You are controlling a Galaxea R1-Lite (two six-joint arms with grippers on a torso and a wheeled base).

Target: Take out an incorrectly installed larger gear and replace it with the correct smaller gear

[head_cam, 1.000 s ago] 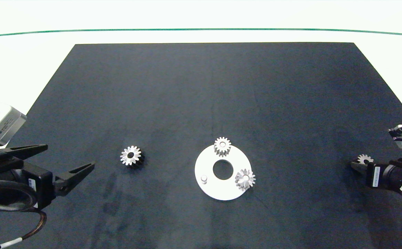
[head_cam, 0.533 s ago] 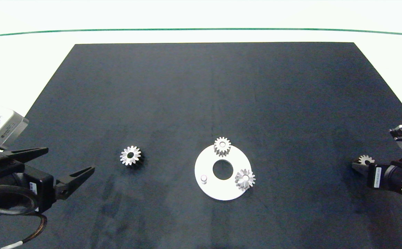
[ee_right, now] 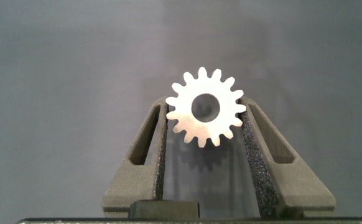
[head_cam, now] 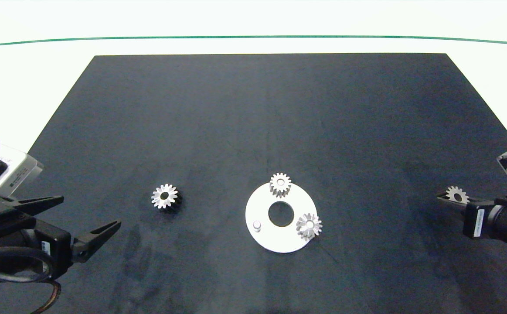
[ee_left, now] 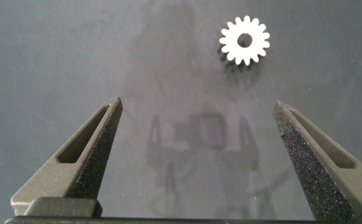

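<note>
My right gripper (head_cam: 450, 198) hovers over the mat's right edge, shut on the smaller gear (head_cam: 456, 194), a silvery toothed wheel with a round bore. In the right wrist view that smaller gear (ee_right: 203, 127) sits clamped upright between the two pads of the right gripper (ee_right: 203, 111). The larger gear (head_cam: 165, 196), silvery with stubby teeth and a dark flank, lies on the mat left of centre. My left gripper (head_cam: 90, 211) stands open to the left of it. The left wrist view shows the larger gear (ee_left: 244, 40) beyond the spread fingers of the left gripper (ee_left: 198, 106), apart from them.
A flat white ring plate (head_cam: 262, 209) lies at the mat's centre. It carries a stubby-toothed gear (head_cam: 280, 183) on its far rim, a pointed-toothed gear (head_cam: 309, 225) on its near right, and a bare peg (head_cam: 257, 224) on its near left. The black mat (head_cam: 253, 109) covers the table.
My right gripper has shifted a little leftward and farther away with the gear still in it. The left arm has drifted slightly toward the near edge. The gears on the mat and plate stayed put.
</note>
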